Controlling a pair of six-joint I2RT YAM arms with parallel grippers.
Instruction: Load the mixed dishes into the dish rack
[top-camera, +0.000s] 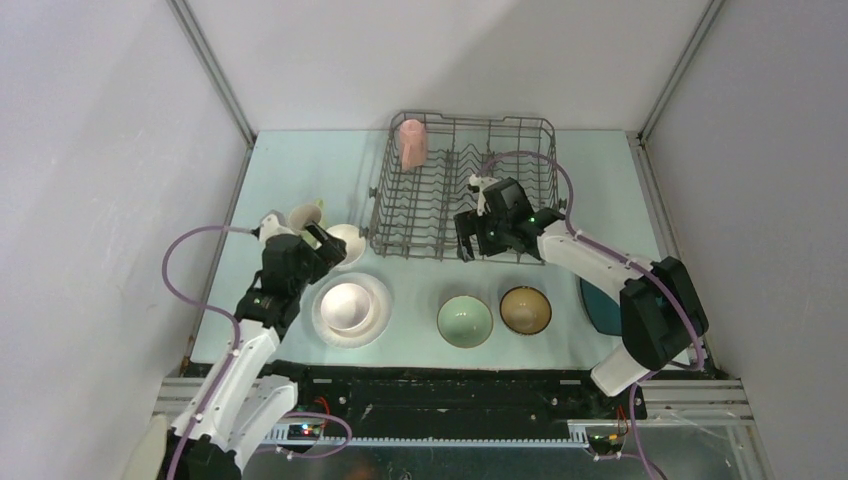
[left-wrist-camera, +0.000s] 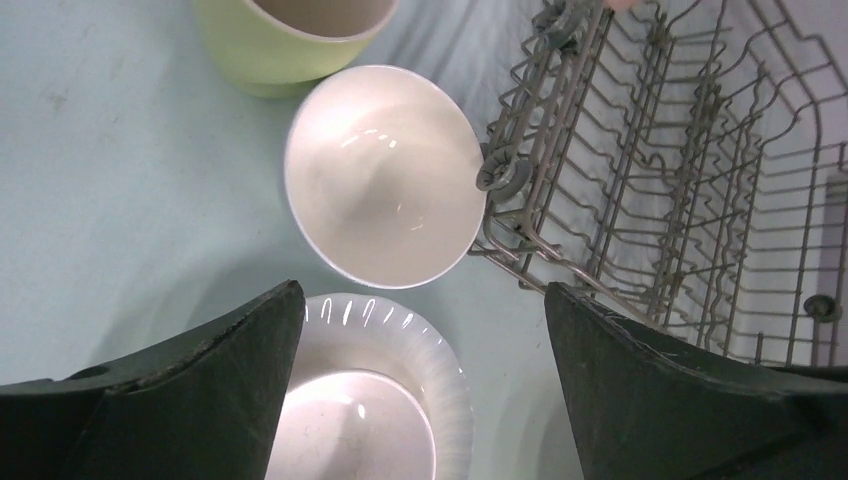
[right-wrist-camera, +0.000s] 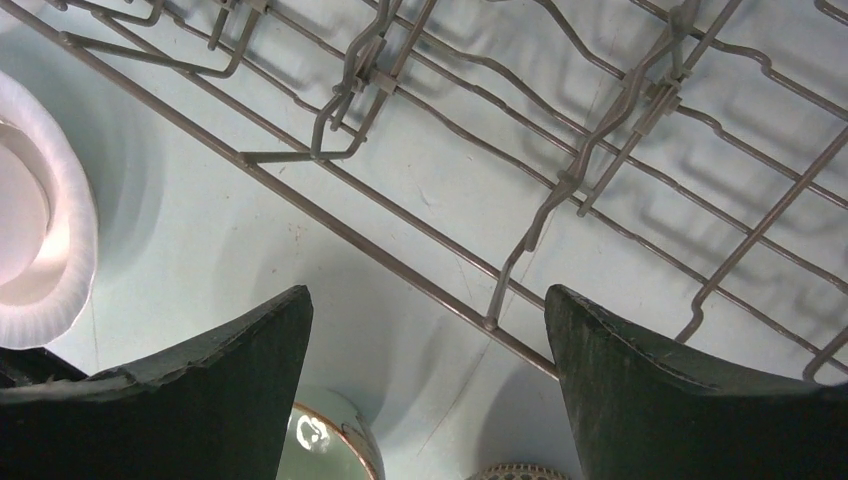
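Left claw gapes empty — round white bowl at its twelve o'clock; right claw, spread wide, over the dark grey wire dish rack.

Setting: robotics lab test cell, viewed from the room.
- Enclosure: plain white panel walls on three sides, held in bare aluminium frame posts.
- Work surface: pale mint table.
- Equipment: left arm and right arm, bolted at the table's near edge along a black base strip. Looped purple cable hoses. Exposed circuit board with lit LEDs.
- Household items among them: wire dish rack, pale green bowl and brown bowl, set out on the table.
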